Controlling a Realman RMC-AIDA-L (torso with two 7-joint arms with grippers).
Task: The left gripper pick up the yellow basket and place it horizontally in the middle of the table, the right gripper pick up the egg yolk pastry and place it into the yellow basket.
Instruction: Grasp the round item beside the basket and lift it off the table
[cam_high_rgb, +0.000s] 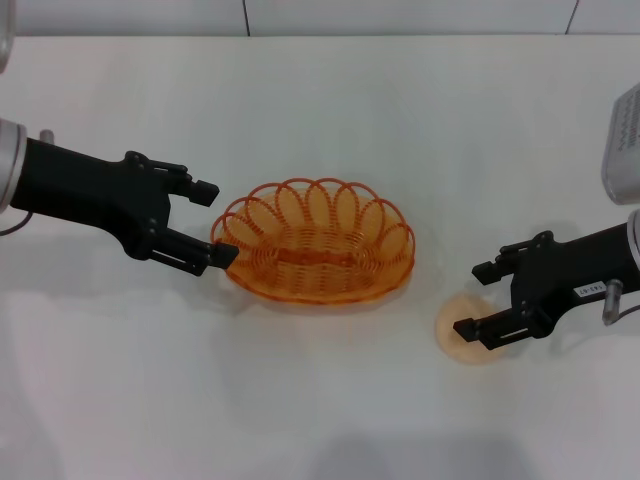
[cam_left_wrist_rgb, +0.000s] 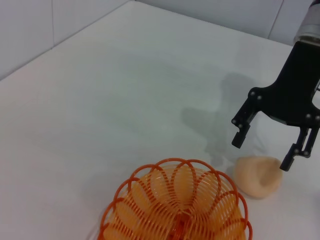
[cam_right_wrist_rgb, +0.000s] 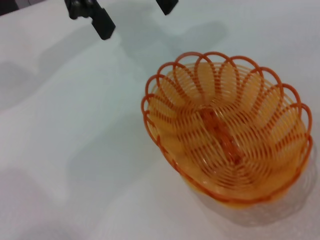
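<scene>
We see one white table (cam_high_rgb: 320, 110) with one oval orange-yellow wire basket (cam_high_rgb: 315, 242) standing upright in its middle. The black left gripper (cam_high_rgb: 203, 222) waits with fingers apart, its lower finger just beside the basket's left rim. The black right gripper (cam_high_rgb: 484, 300), also spread, hangs over one small round peach-cream egg yolk pastry (cam_left_wrist_rgb: 258, 175). The left wrist view shows this pastry whole; from the head it is half hidden.

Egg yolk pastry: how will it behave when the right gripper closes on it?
The egg yolk pastry looks soft and creased, so it probably dents under a hard squeeze. Its domed shape may slip or roll between the right gripper fingers, which are still open.
</scene>
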